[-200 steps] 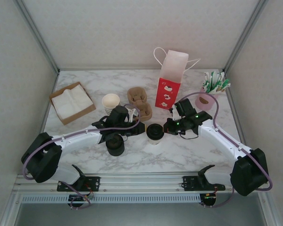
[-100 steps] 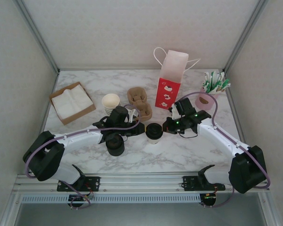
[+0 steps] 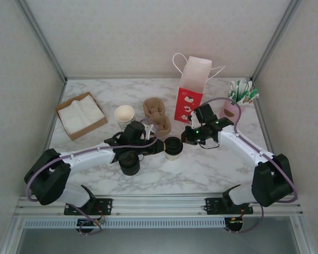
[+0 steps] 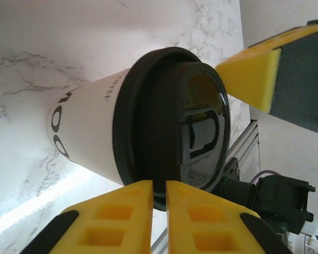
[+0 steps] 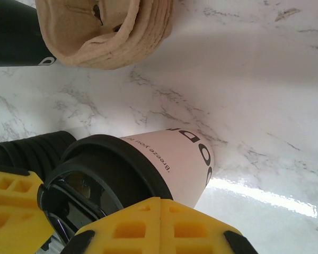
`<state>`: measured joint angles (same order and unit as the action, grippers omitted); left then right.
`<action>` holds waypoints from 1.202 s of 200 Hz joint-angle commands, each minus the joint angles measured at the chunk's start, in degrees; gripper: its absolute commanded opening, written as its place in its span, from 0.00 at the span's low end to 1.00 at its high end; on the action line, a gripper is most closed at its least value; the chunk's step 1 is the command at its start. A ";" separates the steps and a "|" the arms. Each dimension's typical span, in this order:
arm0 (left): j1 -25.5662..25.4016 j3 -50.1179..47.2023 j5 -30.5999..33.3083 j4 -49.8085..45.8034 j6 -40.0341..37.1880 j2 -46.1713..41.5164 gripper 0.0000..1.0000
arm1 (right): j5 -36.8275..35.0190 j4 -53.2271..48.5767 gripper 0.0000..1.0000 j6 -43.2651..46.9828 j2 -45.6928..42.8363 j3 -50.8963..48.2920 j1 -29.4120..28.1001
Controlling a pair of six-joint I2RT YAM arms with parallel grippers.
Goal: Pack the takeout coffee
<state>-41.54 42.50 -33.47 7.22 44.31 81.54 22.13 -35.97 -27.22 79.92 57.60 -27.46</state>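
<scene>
The coffee [image 3: 173, 147] stands upright on the table [image 3: 212, 169], in front of the bag [image 3: 190, 100] and slightly to its left, with its black lid [image 4: 199, 124] on. Its cream wall bears large black letters, of which "DO" can be read. A small line on it begins "Breeze you", and the rest curves out of sight. The bag's red half carries white figures, and any words there are too small to read. The right gripper [image 3: 185, 138], between bag and coffee, has its jaws pressed together at the lid's rim, gripping nothing. The left gripper [image 3: 161, 147], at the left side of the coffee, has its jaws a narrow slit apart at the rim, gripping nothing.
</scene>
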 commanded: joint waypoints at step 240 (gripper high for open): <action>6.14 3.55 -7.12 -2.05 -4.15 4.48 0.20 | 6.13 1.60 0.00 -0.82 -3.95 -5.76 0.48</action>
<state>-35.53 44.80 -39.48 4.03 41.54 85.34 27.29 -35.07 -27.92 74.83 52.14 -27.24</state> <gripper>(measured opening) 0.201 0.035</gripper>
